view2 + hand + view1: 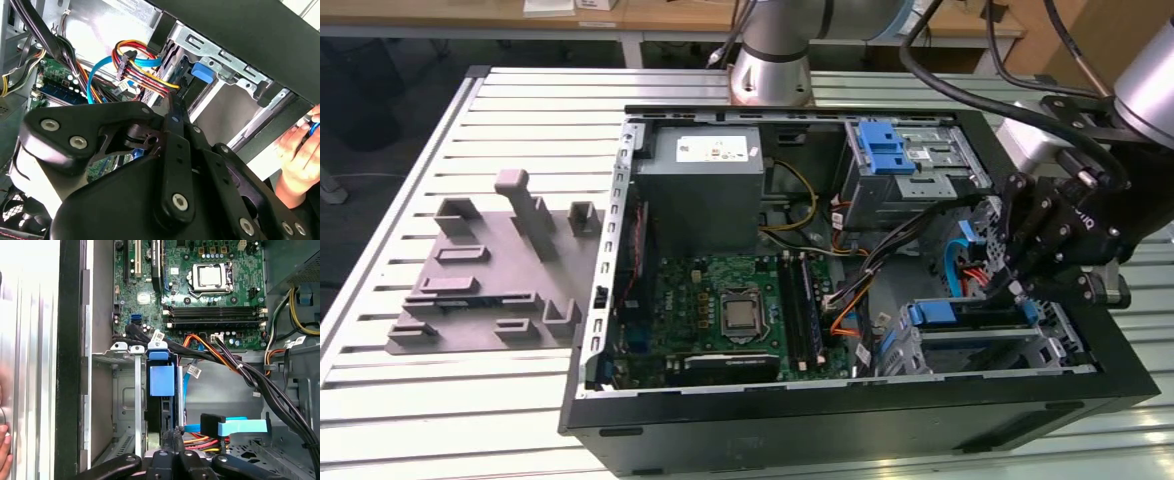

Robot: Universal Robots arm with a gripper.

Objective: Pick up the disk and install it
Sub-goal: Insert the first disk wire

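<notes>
The disk [958, 314] stands edge-on in a slot of the metal drive cage [1051, 345] at the case's front corner, on the exterior view's right. Its blue carrier end [161, 379] shows at the cage mouth in the first wrist view, with the dark body running back under it. The same blue end [202, 71] shows in the second wrist view. My gripper [998, 288] hangs just over the cage. Its thin fingers are shut together [176, 436] beside the disk's rear edge, with nothing seen between them. Black linkage hides the contact point [172, 107].
A grey power-supply box [707, 185] and the green motherboard [734, 310] fill the case's other side. Bundled cables [240, 371] run close past the cage. A second cage with blue latches [897, 150] sits further back. A person's hand [298, 150] rests outside the case wall. A grey fixture [494, 270] lies on the table.
</notes>
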